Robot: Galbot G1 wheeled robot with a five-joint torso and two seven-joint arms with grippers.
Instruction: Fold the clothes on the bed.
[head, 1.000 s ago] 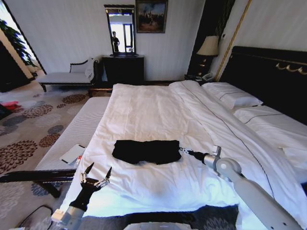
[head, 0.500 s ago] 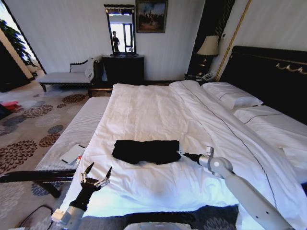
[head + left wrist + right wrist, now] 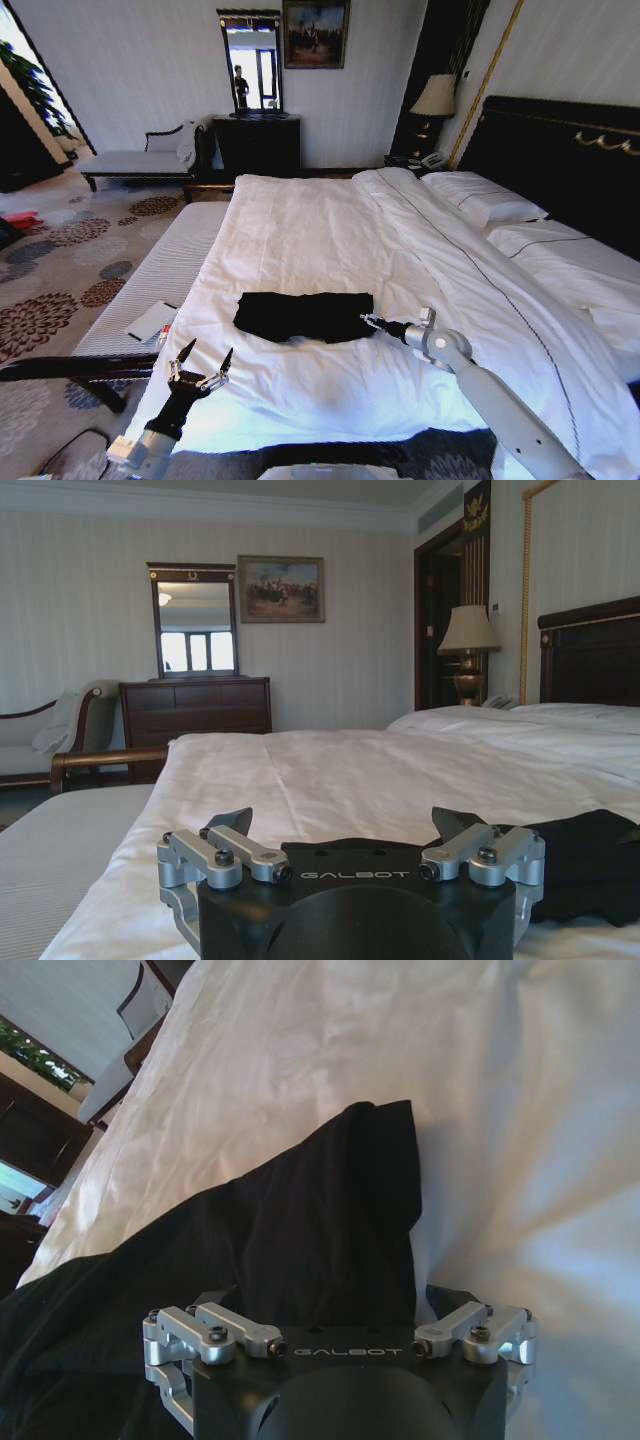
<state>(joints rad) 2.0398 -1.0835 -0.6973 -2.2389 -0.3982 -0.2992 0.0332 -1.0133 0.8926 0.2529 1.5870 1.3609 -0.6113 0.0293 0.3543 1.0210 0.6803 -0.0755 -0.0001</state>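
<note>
The clothes [image 3: 305, 315] are one black T-shirt lying as a narrow folded strip across the white bed [image 3: 320, 235], near its foot. My right gripper [image 3: 368, 320] reaches in low from the right and sits at the shirt's right end. In the right wrist view the black shirt [image 3: 300, 1220] fills the space in front of the right gripper [image 3: 325, 1300], whose jaws stand spread with cloth between them. My left gripper [image 3: 200, 362] hovers open at the bed's near left corner, apart from the shirt. The left wrist view has the left gripper [image 3: 343, 825] with the shirt [image 3: 590, 860] off to one side.
A pale striped bench [image 3: 165, 275] runs along the bed's left side with a white card [image 3: 152, 321] on it. Pillows [image 3: 485, 205] and the dark headboard [image 3: 560, 160] lie to the right. A dresser [image 3: 257, 143], a lamp [image 3: 435, 97] and a chaise [image 3: 140, 160] line the far wall.
My right gripper has moved down and left, to the shirt's right end. The left arm and the shirt have not moved.
</note>
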